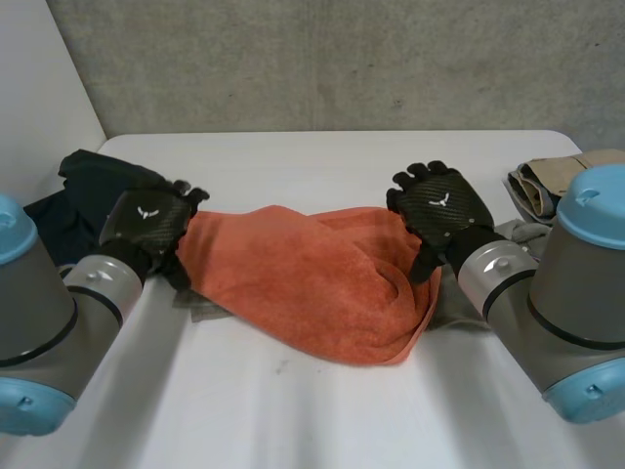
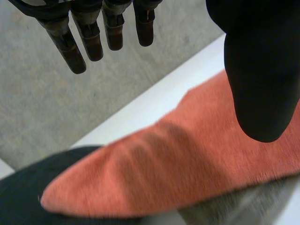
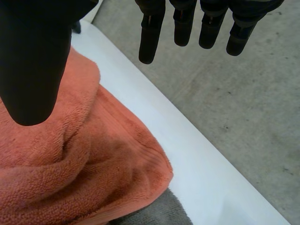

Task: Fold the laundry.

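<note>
An orange towel [image 1: 312, 278] lies bunched across the middle of the white table [image 1: 322, 156]. My left hand [image 1: 151, 220] hovers over the towel's left end, open, with straight fingers [image 2: 77, 44] and the thumb [image 2: 262, 70] apart above the orange towel [image 2: 187, 164]. My right hand [image 1: 439, 205] is above the towel's right end, also open; its fingers [image 3: 150, 40] and thumb [image 3: 33, 61] stand spread over the folded orange towel [image 3: 93, 159]. Neither hand holds cloth.
A dark garment [image 1: 83, 191] lies at the table's left, partly under the towel. A grey cloth [image 1: 469, 303] sits under the towel's right end, and beige folded laundry [image 1: 547, 186] rests at the far right. A concrete wall stands behind the table.
</note>
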`<move>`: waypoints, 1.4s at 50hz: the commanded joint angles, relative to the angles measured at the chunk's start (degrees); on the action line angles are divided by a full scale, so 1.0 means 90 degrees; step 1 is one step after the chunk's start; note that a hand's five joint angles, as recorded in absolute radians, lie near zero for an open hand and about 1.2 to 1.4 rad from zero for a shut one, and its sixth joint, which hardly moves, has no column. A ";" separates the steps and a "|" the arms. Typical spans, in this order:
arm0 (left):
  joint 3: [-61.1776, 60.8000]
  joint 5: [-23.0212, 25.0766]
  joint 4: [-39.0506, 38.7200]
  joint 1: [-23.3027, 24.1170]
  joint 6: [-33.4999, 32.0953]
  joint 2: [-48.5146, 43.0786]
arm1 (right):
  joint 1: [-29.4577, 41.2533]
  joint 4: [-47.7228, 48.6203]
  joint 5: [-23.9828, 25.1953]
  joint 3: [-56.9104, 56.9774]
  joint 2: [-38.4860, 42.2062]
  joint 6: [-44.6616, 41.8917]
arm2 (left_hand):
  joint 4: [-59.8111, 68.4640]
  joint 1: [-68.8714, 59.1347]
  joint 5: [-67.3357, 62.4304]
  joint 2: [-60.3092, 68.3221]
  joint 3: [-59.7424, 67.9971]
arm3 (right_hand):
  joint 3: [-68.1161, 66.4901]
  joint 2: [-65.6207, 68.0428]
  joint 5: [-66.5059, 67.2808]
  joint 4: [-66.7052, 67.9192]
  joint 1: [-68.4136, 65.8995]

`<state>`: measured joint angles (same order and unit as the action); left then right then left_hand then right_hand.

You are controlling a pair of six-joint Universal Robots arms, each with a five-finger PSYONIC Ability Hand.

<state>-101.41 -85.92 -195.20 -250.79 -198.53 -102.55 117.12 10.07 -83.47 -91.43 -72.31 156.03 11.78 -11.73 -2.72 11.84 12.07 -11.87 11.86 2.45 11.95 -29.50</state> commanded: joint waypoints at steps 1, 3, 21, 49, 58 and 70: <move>0.0739 0.0795 0.0057 0.0053 0.0115 -0.0108 | -0.0103 -0.0025 -0.0023 0.0003 -0.0002 0.0026 | -0.0198 0.0192 0.0302 -0.0204 -0.0230 | 0.0208 -0.0206 -0.0273 -0.0216 0.2167; 0.1071 0.1059 0.0164 0.0092 0.0135 -0.0391 | -0.0103 -0.0045 -0.0033 -0.0007 -0.0002 0.0017 | -0.0198 0.0192 0.0302 -0.0204 -0.0230 | 0.0208 -0.0206 -0.0273 -0.0216 0.2167; 0.5096 0.1539 0.2382 0.0239 -0.0754 -0.4093 | -0.0318 0.0043 -0.0033 -0.0407 0.0164 -0.0296 | 0.1873 -0.1879 -0.1769 0.1867 0.1841 | 0.0208 -0.0206 -0.0273 -0.0216 0.2167; 0.4666 -0.1479 -0.0490 -0.2104 -0.0431 -0.1856 | -0.0055 0.0121 -0.0033 -0.0281 0.0300 -0.0726 | 0.7580 -0.7586 -0.7476 0.7574 0.7548 | 0.0208 -0.0206 -0.0273 -0.0216 0.2167; 0.4638 -0.1235 -0.0089 -0.2105 -0.1056 -0.2658 | -0.0006 0.0101 -0.0042 -0.0261 0.0320 -0.0774 | 0.4122 -0.4129 -0.4018 0.4116 0.4090 | 0.0208 -0.0206 -0.0273 -0.0216 0.2167; 0.2461 0.0249 0.0399 -0.1187 -0.0920 -0.1263 | -0.0444 -0.0630 0.0162 0.0090 0.0008 -0.0979 | -0.0198 0.0192 0.0302 -0.0204 -0.0230 | 0.0208 -0.0206 -0.0273 -0.0216 0.2167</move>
<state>-69.57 -89.66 -193.32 -264.96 -208.10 -121.03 115.50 8.38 -83.36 -92.48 -70.94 148.74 11.56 -10.56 -2.63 11.75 11.97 -11.87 11.86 2.45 11.95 -29.50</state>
